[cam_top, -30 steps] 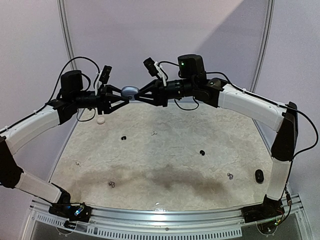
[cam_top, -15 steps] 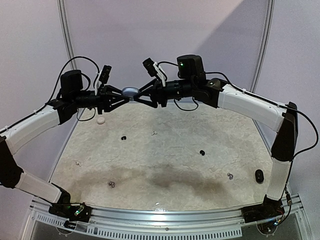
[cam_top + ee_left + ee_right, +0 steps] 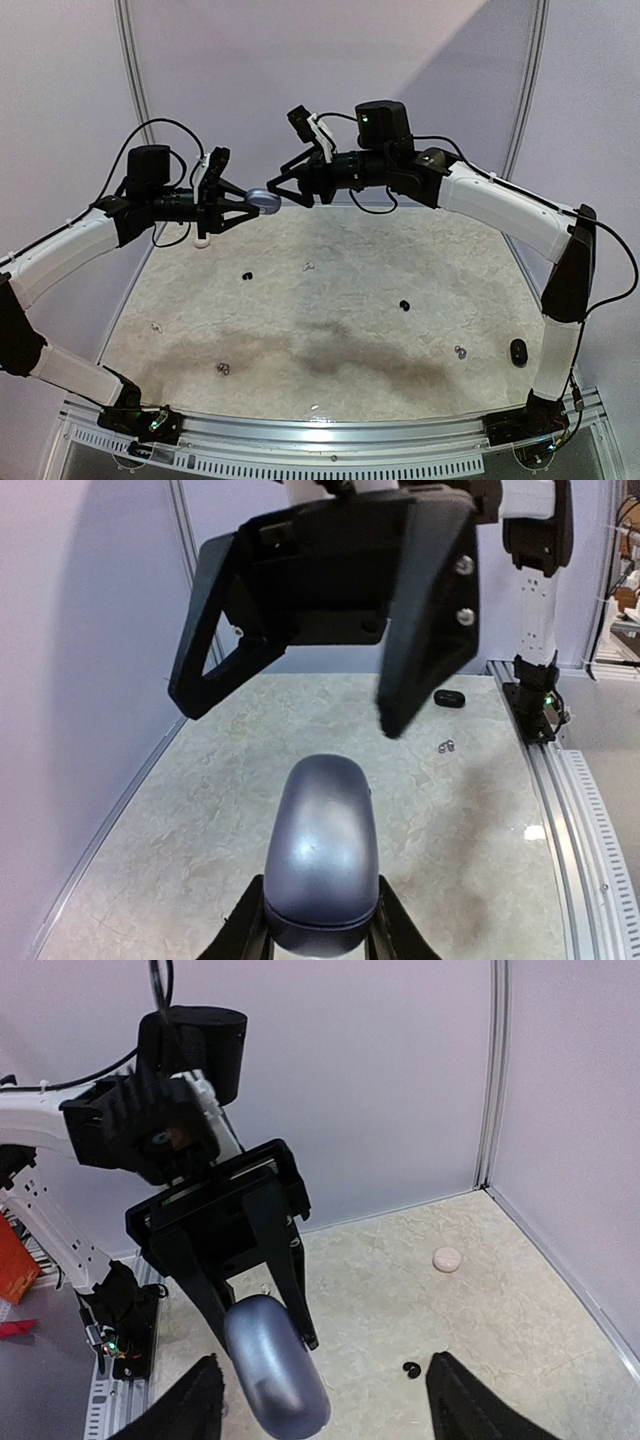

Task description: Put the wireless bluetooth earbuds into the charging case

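Once the right end effector had let go and drawn back, spread wide, the case stayed clenched in the left end effector alone. The earbuds lay scattered on the surface, none inserted.
Left wrist: own fingers cropped.
Right wrist: case underside hidden.

I count one grey case, one white case, one black case, three total; two black earbuds, two white earbuds, two silvery earbuds, six total; plus left gripper and right gripper
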You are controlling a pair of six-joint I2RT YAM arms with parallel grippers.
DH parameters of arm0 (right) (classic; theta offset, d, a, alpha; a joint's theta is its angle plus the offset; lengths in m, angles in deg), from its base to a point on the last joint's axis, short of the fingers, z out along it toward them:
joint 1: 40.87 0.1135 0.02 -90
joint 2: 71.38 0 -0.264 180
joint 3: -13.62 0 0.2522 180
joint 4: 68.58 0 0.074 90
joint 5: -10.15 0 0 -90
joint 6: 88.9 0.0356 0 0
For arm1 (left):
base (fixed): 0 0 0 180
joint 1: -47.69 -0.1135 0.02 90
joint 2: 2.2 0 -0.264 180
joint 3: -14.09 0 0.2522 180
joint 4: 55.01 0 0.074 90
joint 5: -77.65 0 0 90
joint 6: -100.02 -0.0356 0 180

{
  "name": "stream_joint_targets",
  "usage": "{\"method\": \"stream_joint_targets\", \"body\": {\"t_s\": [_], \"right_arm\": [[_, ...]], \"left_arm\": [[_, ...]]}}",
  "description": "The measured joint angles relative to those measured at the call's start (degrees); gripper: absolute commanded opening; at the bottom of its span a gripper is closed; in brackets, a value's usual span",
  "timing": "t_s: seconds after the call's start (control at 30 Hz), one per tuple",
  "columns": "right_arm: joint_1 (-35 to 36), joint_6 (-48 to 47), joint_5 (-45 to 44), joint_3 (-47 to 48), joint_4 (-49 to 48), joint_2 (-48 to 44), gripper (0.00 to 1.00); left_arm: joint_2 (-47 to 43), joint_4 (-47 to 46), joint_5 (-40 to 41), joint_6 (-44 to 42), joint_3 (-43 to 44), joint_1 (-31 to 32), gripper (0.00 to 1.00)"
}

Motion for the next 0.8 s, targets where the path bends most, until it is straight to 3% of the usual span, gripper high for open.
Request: {"method": "stream_joint_targets", "body": {"t_s": [0.37,0.8], "right_arm": [[1.9,-6.1,1.8,0.0,2.8,0.5,0.81],[2.3,-6.3,-3.7,4.3,7.7,4.4,0.64]], "left_arm": [[0.0,-1.6,0.4,5.1,0.2,0.0,0.00],[0.2,1.9,-1.2,-2.5,1.0,0.0,0.00]]}}
